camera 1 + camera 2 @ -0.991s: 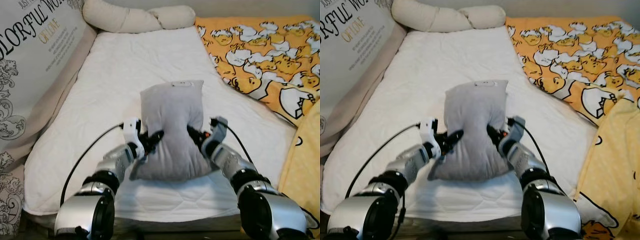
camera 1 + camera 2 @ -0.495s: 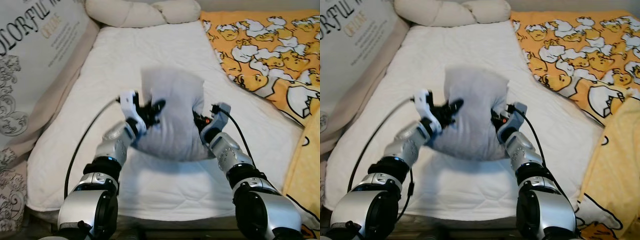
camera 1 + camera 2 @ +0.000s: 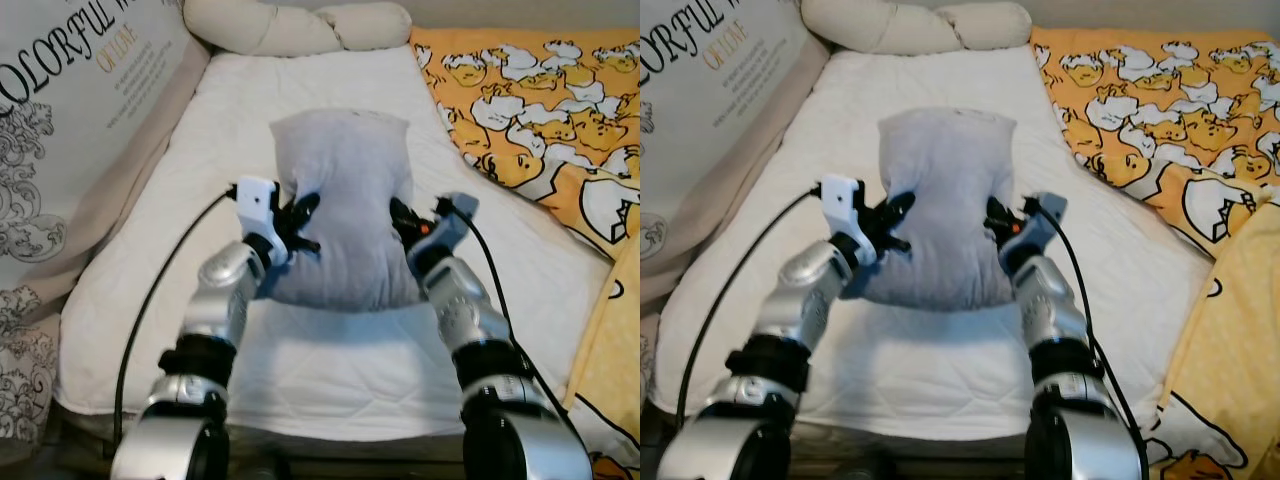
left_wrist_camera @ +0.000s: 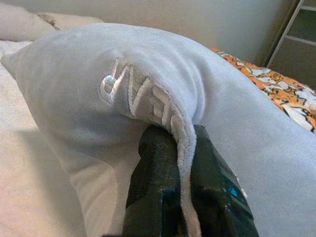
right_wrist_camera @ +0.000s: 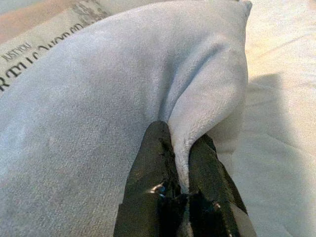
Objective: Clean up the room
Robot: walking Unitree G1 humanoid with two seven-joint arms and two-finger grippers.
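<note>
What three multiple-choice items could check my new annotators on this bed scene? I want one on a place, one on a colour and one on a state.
1. Where is the grey pillow?
A. On the floor
B. Over the white mattress, between both grippers
C. On the duck blanket

2. What colour is the duck-print blanket?
A. Orange-yellow
B. Blue
C. Green

3. How do the left gripper and right gripper stand?
A. Both open
B. One open
C. Both jaws shut on pillow fabric

Answers: 1 B, the head views show it held above the mattress; 2 A, plain in both head views; 3 C, each wrist view shows fabric pinched.
</note>
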